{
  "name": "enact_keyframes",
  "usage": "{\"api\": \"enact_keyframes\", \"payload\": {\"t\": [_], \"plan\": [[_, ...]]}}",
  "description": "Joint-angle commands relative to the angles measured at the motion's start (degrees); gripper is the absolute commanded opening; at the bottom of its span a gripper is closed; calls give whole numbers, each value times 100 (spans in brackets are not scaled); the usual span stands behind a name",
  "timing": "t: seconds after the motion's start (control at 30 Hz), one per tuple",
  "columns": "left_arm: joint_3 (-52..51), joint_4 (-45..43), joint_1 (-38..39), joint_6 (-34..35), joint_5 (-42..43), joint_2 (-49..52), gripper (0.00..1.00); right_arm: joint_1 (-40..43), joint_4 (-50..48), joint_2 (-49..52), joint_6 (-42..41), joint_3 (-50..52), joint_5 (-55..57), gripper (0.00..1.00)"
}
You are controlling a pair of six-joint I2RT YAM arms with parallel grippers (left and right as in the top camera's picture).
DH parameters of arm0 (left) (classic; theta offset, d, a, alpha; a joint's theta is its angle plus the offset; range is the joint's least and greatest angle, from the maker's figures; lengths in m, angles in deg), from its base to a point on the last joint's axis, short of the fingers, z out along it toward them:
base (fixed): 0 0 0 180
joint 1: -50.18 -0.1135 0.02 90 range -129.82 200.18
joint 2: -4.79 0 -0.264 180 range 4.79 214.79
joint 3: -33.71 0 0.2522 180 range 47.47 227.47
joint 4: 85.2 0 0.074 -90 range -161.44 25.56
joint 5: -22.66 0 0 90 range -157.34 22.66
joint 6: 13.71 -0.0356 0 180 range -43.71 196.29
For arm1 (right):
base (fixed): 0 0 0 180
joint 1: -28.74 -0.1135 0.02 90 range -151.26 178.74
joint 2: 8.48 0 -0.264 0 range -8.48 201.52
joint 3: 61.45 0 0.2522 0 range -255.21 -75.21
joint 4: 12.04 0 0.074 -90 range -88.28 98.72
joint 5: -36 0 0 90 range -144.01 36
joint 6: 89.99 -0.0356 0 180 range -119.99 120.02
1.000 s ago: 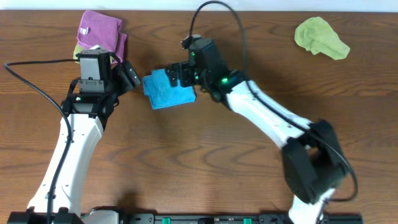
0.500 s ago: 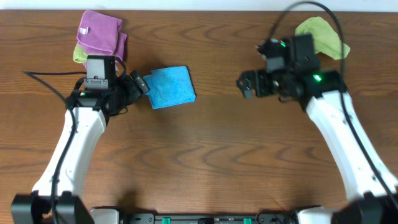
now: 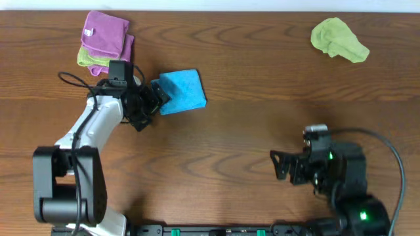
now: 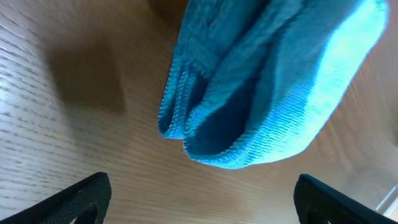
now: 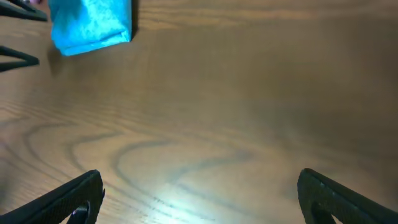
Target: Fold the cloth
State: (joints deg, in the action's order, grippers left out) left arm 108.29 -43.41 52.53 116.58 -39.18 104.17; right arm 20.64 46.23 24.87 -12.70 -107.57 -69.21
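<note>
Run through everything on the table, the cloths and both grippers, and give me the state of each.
Blue cloth: folded, lying flat, not gripped.
Purple cloth: folded, stacked on the lime cloth.
Lime cloth: mostly covered by the purple cloth.
Green cloth: crumpled, not folded.
Left gripper: open, at the blue cloth's edge.
Right gripper: open, empty.

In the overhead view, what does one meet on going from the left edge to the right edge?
purple cloth → blue cloth → right gripper → green cloth
</note>
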Motion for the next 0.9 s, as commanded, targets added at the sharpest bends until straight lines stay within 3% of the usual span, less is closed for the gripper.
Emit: {"api": "enact_keyframes", "payload": {"t": [0.0,0.7,0.73,0.8,0.87], "plan": [[-68,-9,-7,66,168,164,95,31,66,-509,-614,229,107,99],[-68,-1388,269,518,299,1285,98,31,186,-634,-612,247,129,99],[-68,-1495,334,525,299,1394,95,31,184,-634,-612,247,129,99],[-68,-1687,428,614,299,1582,61,31,186,-634,-612,247,129,99],[-68,-1836,461,649,304,1692,39,31,186,-634,-612,247,129,99]]}}
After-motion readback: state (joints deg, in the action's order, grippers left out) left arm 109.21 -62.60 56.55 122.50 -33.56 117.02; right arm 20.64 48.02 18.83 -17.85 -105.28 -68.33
